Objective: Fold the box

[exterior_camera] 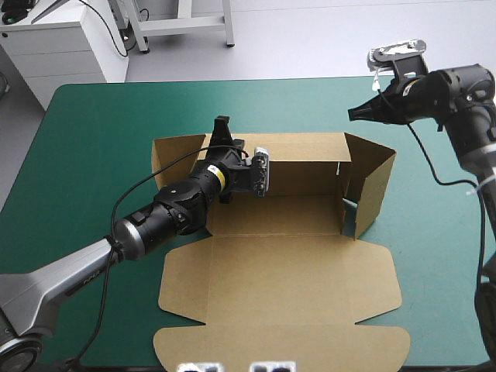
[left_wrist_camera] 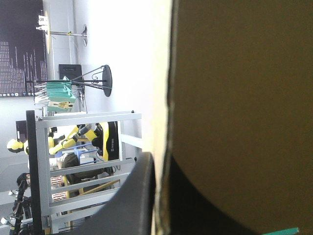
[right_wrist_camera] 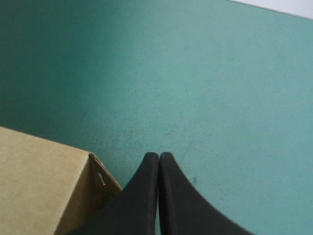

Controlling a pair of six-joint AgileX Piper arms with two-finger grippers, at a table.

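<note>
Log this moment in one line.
box: walls raised, lid flat | left hand: shut on far wall | right hand: shut, empty, beyond box's right corner

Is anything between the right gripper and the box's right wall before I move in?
Nothing visible. The right gripper, shut, hangs beyond the far right corner of the box, with only bare teal-green cover between them. The left gripper grips the back wall, well away.

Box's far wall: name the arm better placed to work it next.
Left. The left hand is shut on the box's far wall, board between its fingers. The right hand hangs shut over bare teal-green cover past the box's far right corner, clear of it.
</note>
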